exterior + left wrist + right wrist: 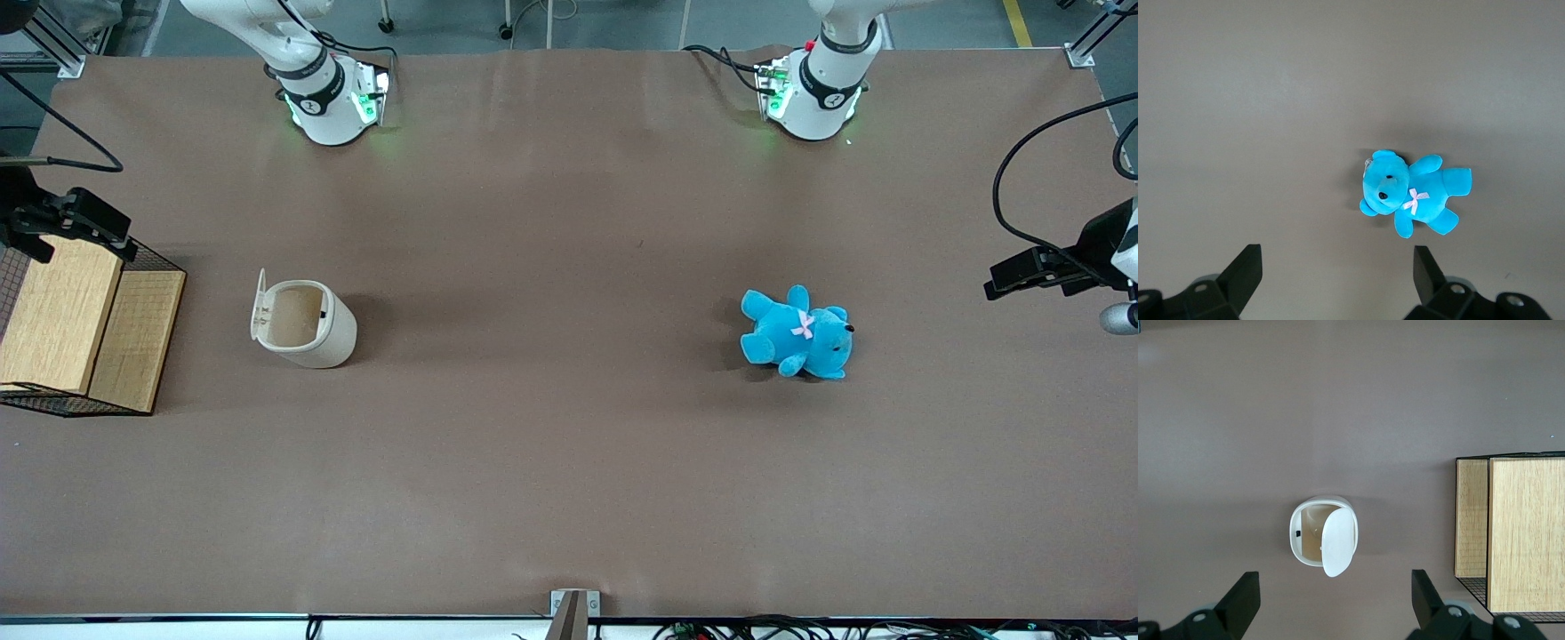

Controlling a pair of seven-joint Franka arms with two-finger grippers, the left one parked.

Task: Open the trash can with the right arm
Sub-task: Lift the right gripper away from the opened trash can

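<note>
Open trash can (302, 324), spread gripper (1331, 600) above

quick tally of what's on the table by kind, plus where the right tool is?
Trash cans: 1, the trash can, lid flipped up
Soft toys: 1, blue teddy
Wire baskets with wooden box: 1
Total: 3
Right tool: open, above the trash can, touching nothing.

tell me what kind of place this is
Probably a robotics lab: two white arm bases bolted to a brown-covered table. The right arm's gripper hangs open above the open-lidded trash can, away from the wooden box.
</note>
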